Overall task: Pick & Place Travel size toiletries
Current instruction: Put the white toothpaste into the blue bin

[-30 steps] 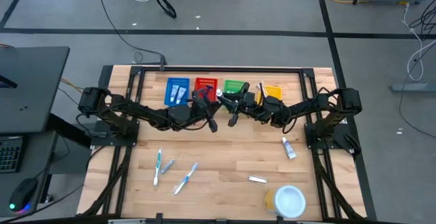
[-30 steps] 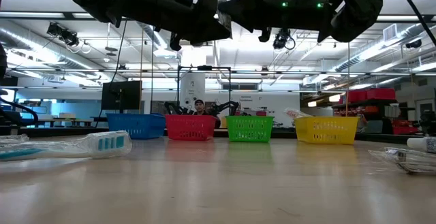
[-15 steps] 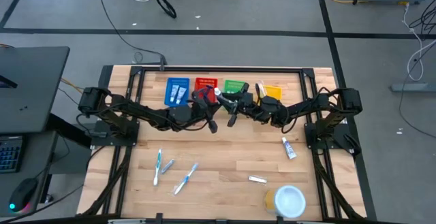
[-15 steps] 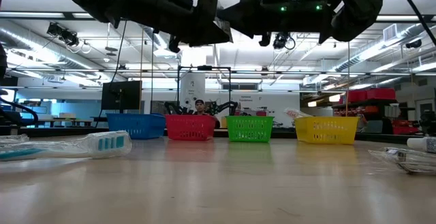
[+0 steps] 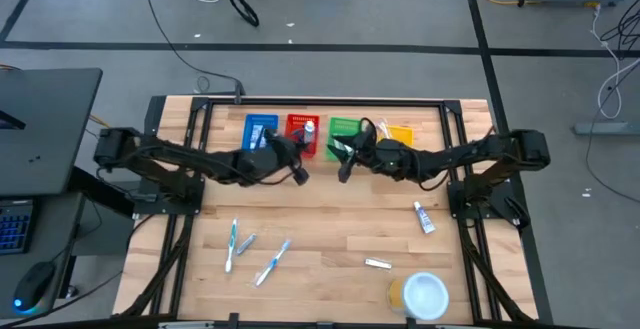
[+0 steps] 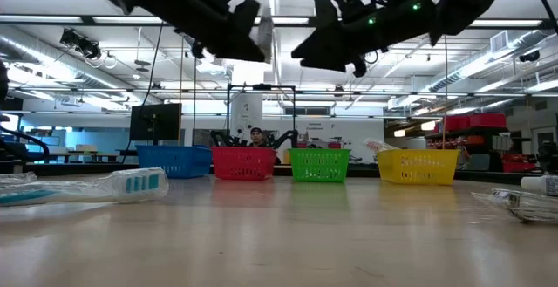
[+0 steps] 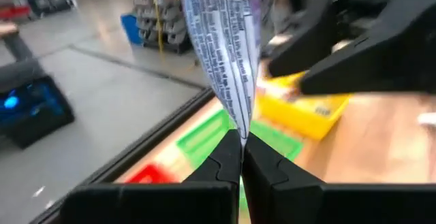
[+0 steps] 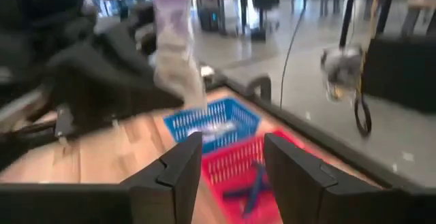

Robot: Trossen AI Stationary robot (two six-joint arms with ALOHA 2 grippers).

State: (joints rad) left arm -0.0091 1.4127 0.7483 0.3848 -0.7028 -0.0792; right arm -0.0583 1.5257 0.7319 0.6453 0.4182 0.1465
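Observation:
My left gripper (image 5: 302, 143) is shut on a small white printed tube (image 5: 308, 129) above the red basket (image 5: 298, 122). The tube also shows in the left wrist view (image 7: 225, 40) and the right wrist view (image 8: 174, 54). My right gripper (image 5: 344, 165) hangs open above the table's near side of the green basket (image 5: 346, 126), apart from the tube. Toothbrushes (image 5: 232, 244) (image 5: 272, 262), a small tube (image 5: 425, 217) and a packet (image 5: 377, 263) lie flat on the near table. My left gripper pinches the tube's flat crimped end (image 7: 240, 130) between its two fingertips (image 7: 225, 157). The fingers come level from the table's left. The tube sticks out past the fingertips, roughly in line with them, and is lifted clear above the red basket.
Blue (image 5: 260, 134), red, green and yellow (image 5: 401, 134) baskets stand in a row along the far edge. A round white-and-yellow container (image 5: 424, 294) sits near the near right corner. Bare wood lies between the baskets and the loose items.
The two grippers were close together above the red and green baskets, with the tube between them. My left gripper has drawn back toward the table's left and far edge, carrying the tube over the red basket. My right arm has come down a little.

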